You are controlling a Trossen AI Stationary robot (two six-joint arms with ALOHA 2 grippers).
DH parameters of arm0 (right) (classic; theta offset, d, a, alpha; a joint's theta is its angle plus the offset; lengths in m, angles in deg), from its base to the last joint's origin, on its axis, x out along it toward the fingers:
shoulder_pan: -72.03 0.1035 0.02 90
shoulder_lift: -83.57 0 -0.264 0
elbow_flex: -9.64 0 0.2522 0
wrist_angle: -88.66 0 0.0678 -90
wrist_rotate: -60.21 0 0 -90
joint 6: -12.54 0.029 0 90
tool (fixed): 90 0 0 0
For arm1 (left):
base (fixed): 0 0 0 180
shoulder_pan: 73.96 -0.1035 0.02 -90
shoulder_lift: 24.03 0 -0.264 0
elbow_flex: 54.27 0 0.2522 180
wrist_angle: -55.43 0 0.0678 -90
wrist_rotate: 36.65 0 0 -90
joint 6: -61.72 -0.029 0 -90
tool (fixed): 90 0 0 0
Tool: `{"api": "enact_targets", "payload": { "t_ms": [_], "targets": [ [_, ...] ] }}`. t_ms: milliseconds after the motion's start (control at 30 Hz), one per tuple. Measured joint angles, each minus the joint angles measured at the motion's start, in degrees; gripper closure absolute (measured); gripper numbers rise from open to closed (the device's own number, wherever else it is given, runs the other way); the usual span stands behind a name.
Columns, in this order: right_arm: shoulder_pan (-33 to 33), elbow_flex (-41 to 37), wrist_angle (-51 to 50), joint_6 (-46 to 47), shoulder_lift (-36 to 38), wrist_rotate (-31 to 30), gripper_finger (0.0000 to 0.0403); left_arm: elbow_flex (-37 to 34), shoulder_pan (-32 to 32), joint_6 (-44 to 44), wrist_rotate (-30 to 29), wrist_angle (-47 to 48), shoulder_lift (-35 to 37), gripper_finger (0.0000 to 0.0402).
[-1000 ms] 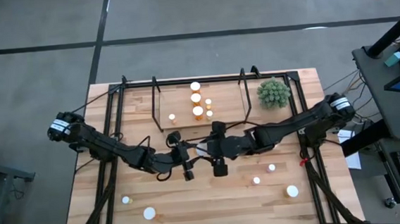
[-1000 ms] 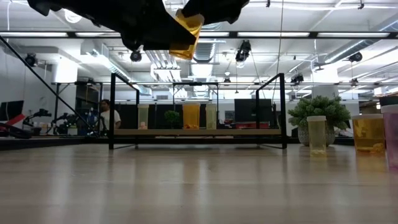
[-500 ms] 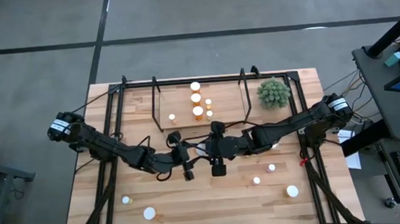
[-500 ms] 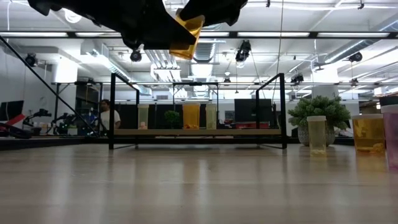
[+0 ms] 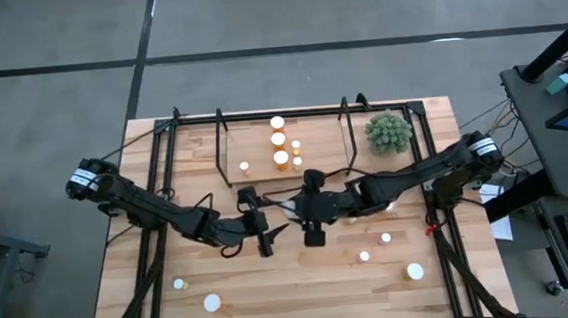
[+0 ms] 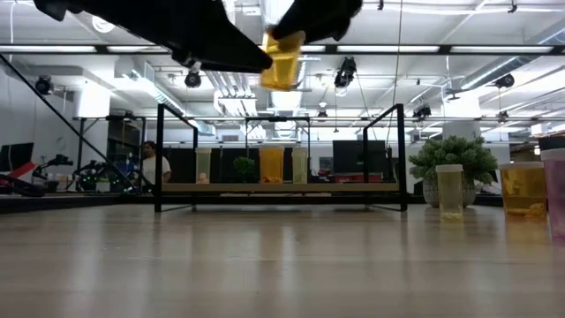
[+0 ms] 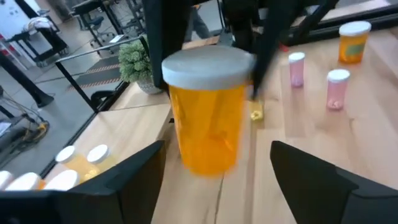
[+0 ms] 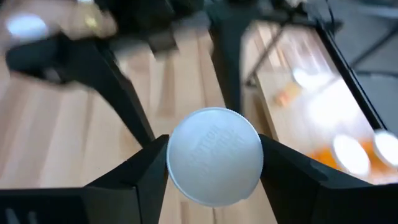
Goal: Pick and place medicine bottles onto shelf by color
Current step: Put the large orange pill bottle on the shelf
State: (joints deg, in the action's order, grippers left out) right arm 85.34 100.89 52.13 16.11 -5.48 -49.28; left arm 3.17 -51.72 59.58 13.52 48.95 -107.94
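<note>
Here, an orange bottle (image 7: 211, 112) with a white cap is held in the right gripper (image 8: 214, 155), whose fingers are pressed against the cap's sides. It is carried in the air above the middle of the table (image 5: 273, 290), just in front of the shelf (image 5: 253, 146). The left gripper (image 7: 214, 180) is spread wide and holds nothing, with the bottle seen just beyond its fingers. Several bottles stand on the shelf, and others are scattered on the table nearer the front edge. A green plant (image 5: 388, 132) is set beside the shelf.
</note>
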Motion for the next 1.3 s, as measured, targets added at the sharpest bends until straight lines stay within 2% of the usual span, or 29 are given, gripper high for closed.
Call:
{"api": "enact_targets", "payload": {
  "t_ms": [200, 267, 400, 633, 867, 1300],
  "targets": [
    [-5.8, 0.0, -14.1, 3.7, 4.3, 0.8, 0.0196, -0.1, 0.0, -2.9, 0.0, 6.8, 6.7, 0.0128],
    [-9.2, 0.0, -16.8, 3.1, 5.4, 3.7, 0.0196, -0.2, 0.0, -6.7, 0.0, 6.6, 9.4, 0.0128],
    [-17.0, 0.0, -17.6, -1.2, 5.6, 9.1, 0.0197, -0.3, -0.4, -14.8, -0.1, 5.1, 14.3, 0.0128],
    [-26.5, -2.0, -15.2, -6.2, 3.6, 11.0, 0.0197, -2.0, -0.5, -23.4, -1.1, 2.3, 22.6, 0.0127],
    [-28.0, -6.3, -7.4, -0.7, 2.2, 10.8, 0.0197, -4.2, -0.5, -25.8, -1.1, 1.2, 28.2, 0.0127],
    [-27.0, -7.6, -6.9, 18.3, -1.1, 7.6, 0.0197, -6.7, -0.5, -26.3, -1.2, 1.2, 32.4, 0.0127]
  ]
}}
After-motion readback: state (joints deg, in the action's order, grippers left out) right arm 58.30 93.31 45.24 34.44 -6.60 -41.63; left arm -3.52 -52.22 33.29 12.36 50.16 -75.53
